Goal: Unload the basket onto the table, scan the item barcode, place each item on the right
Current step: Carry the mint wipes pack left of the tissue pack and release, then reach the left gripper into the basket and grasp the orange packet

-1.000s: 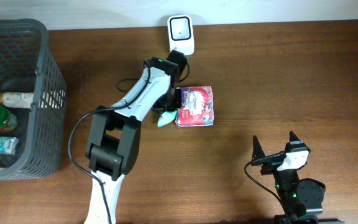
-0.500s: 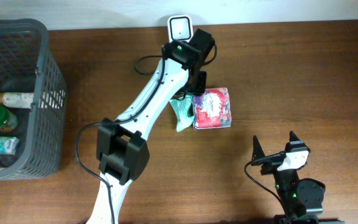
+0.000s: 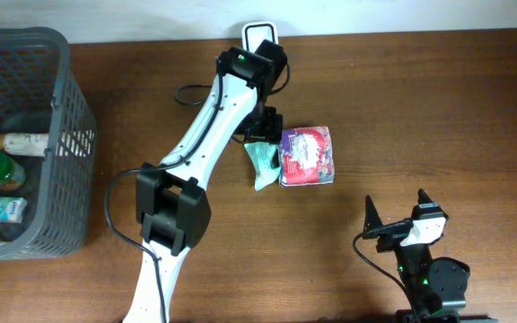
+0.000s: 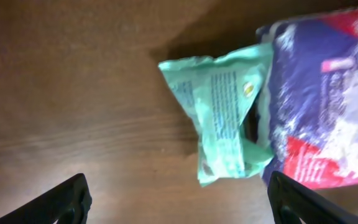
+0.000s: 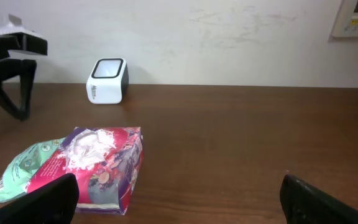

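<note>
the left hand (image 4: 176,198) hangs wide open and empty over the mint-green soft pack (image 4: 225,118), which lies on the brown wooden desk (image 3: 438,108) touching the purple floral wipes pack (image 3: 307,154), near the white box scanner (image 5: 107,81). best to grip an edge, leaving the printed code bare toward the scanner.

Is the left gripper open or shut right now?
Open. The left gripper shows its fingers wide apart in the wrist view, nothing between them; the green packet lies on the table beside the purple pack.

Wipes pack (image 3: 307,155) just right of pouch (image 3: 264,165), scanner (image 5: 107,84) behind, basket (image 3: 77,135) far left
</note>
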